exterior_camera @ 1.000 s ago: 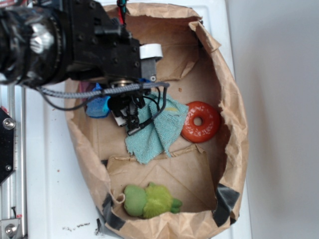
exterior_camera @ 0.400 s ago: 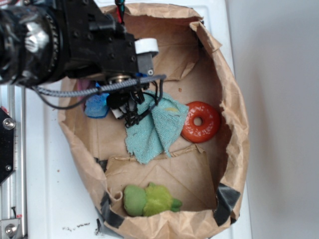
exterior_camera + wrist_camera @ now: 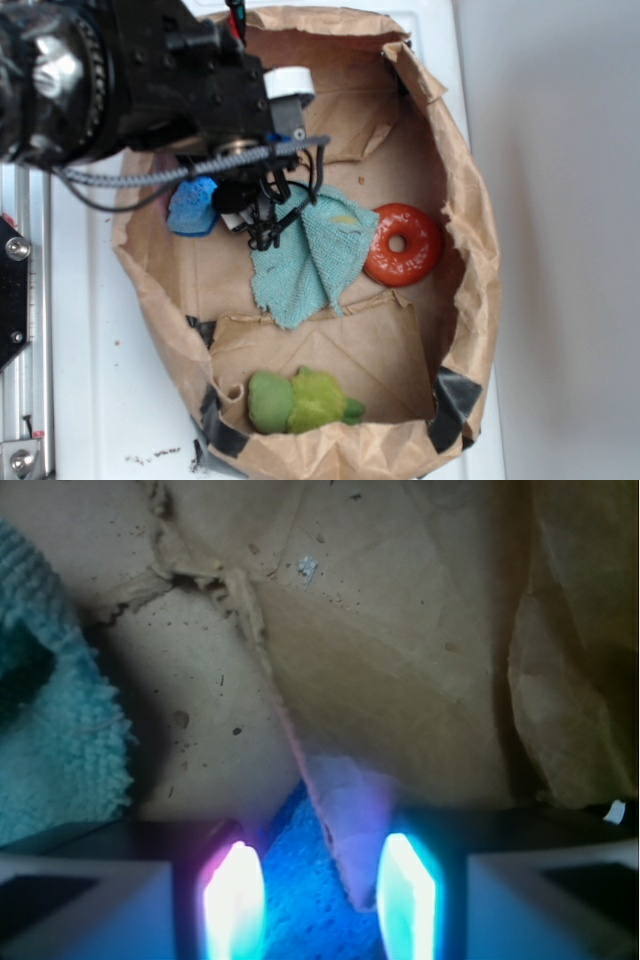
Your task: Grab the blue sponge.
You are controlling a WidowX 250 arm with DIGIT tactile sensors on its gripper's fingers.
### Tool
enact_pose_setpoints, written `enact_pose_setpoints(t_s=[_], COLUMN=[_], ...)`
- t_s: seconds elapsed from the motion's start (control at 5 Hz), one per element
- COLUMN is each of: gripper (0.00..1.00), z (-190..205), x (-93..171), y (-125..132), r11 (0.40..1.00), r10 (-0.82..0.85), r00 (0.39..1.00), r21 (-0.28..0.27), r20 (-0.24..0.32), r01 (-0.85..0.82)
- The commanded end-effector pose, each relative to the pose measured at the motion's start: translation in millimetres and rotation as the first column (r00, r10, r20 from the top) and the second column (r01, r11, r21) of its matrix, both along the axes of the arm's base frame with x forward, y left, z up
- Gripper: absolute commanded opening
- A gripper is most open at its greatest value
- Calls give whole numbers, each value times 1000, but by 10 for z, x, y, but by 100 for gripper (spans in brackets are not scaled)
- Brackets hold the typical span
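Note:
The blue sponge (image 3: 193, 207) lies at the left inside wall of the brown paper bag (image 3: 470, 230), partly covered by my black arm (image 3: 150, 80). In the wrist view the sponge (image 3: 300, 890) sits low between my two glowing fingers. A torn paper flap (image 3: 345, 820) overlaps its right side. My gripper (image 3: 320, 895) is open and straddles the sponge. A gap with the flap in it shows on the right side. In the exterior view the arm hides the fingertips.
A teal terry cloth (image 3: 310, 255) lies just right of the gripper and shows at the left edge (image 3: 50, 740) of the wrist view. A red ring (image 3: 402, 244) sits further right, and a green plush toy (image 3: 300, 400) at the bag's near end. The bag's crumpled walls enclose everything.
The arm has shifted a little up and to the left, toward the sponge. The bag's left wall has bulged outward. Cloth, ring and toy stay put.

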State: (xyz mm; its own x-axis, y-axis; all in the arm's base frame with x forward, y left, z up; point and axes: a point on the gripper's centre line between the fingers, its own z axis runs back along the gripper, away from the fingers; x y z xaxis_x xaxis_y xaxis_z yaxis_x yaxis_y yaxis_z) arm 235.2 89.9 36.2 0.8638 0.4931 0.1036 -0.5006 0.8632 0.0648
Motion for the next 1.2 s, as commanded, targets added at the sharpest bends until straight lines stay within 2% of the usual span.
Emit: enact_pose_setpoints(t_s=[0.0,0.2,0.4,0.6,1.0], gripper=[0,0,0,100,100], z=[565,728,756,664,345], x=[-127,-135,-94,-35,80], y=[-97,-120,-95,-65,20], r11=[988,976,975,975,986], r10=[-79,-90,-79,-77,-65], r00=[996,994,995,996,997], r21=[-128,-192,-203,-205,-149], r20=[45,54,55,42,32], r01=[85,99,89,84,69])
